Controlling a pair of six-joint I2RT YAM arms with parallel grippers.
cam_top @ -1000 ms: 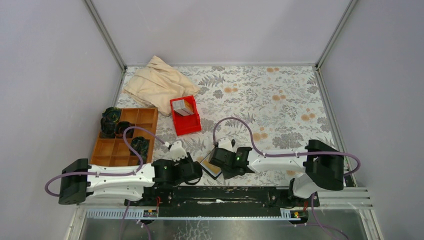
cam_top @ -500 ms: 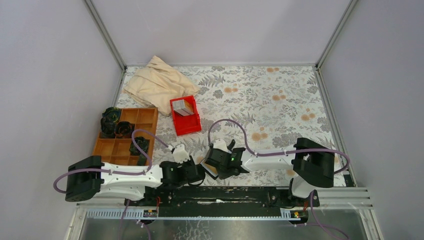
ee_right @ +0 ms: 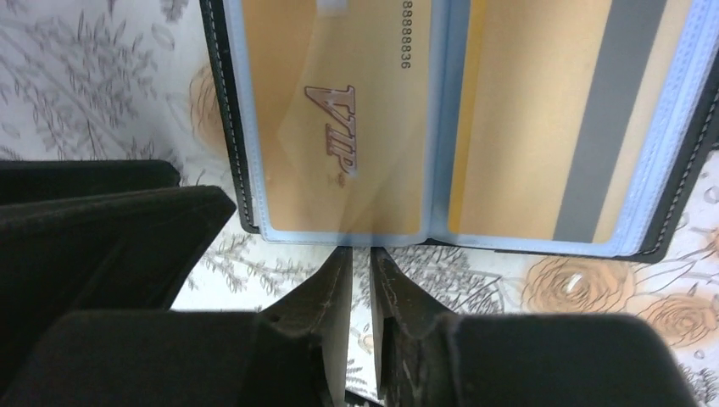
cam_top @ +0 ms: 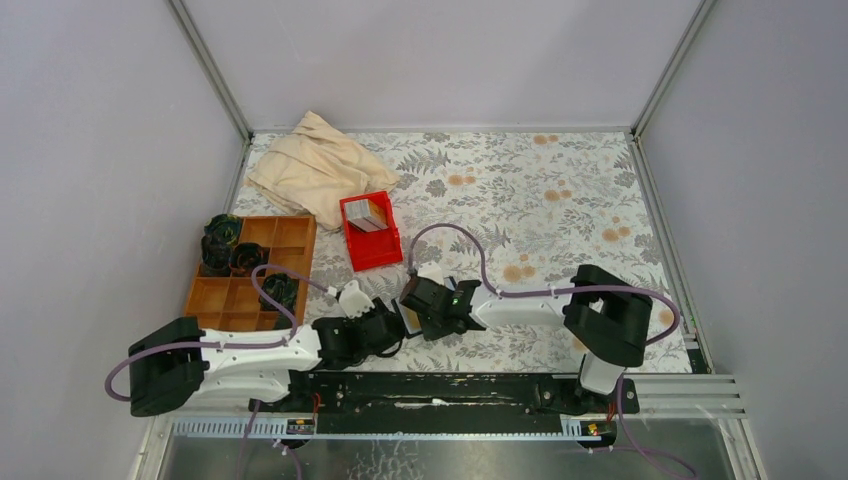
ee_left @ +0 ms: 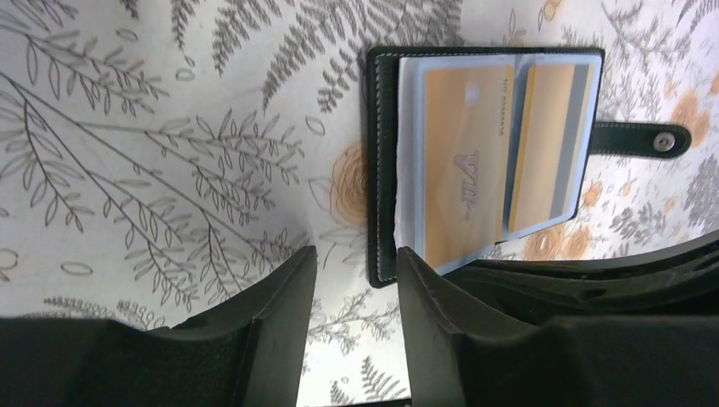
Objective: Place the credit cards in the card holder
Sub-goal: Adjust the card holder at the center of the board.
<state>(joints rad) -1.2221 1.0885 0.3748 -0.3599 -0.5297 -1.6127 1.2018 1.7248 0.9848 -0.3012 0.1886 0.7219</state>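
The card holder [ee_left: 386,161] lies open on the floral table, a black wallet with clear blue sleeves. Two tan credit cards [ee_left: 462,161] [ee_right: 339,119] sit in its sleeves, one marked VIP, one showing a grey stripe [ee_right: 606,119]. My left gripper [ee_left: 356,254] is open, its fingers either side of bare table just short of the wallet's corner. My right gripper [ee_right: 356,248] is nearly shut, its tips pressing against the near edge of a clear sleeve. From above, both grippers [cam_top: 385,325] [cam_top: 412,305] meet over the card holder [cam_top: 406,318]. More cards [cam_top: 367,213] stand in the red bin [cam_top: 375,252].
A brown compartment tray [cam_top: 215,300] with dark objects stands at the left. A beige cloth [cam_top: 320,170] is bunched at the back left. The wallet's clasp tab [ee_left: 636,138] sticks out sideways. The arms' mounting rail [cam_top: 450,385] runs along the near edge.
My right arm has swung left and away from the rail, and the card holder has shifted with it. The left gripper followed, and its jaws have opened wider.
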